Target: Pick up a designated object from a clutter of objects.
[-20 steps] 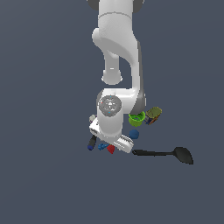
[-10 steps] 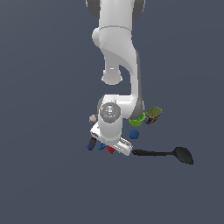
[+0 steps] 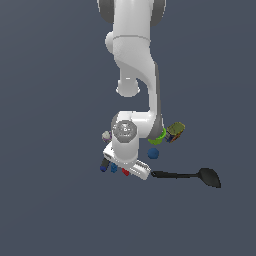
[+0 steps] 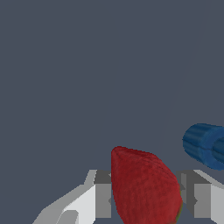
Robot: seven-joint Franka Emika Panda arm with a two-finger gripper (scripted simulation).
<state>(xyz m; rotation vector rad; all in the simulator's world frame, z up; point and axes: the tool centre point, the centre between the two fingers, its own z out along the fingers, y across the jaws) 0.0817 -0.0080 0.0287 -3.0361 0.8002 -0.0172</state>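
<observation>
Tiny blue piece shifted slightly, hand (image 4: 146, 201) spread around red strawberry (image 4: 144, 186), contact unclear, exterior view hides this

Small items are seen scattered on a plain dark grey floor (image 3: 50, 200).

A red strawberry (image 3: 125, 172) is flanked by a tiny blue piece (image 3: 114, 169) and a dark stick (image 3: 104, 165). A black long-handled spatula (image 3: 190, 175) is laid out toward the exterior view's right, with a blue ball (image 3: 153, 153), a green cup (image 3: 161, 135) and an olive-brown box (image 3: 175, 130) grouped above it. A grey-white ball (image 3: 106, 135) is partly hidden.
</observation>
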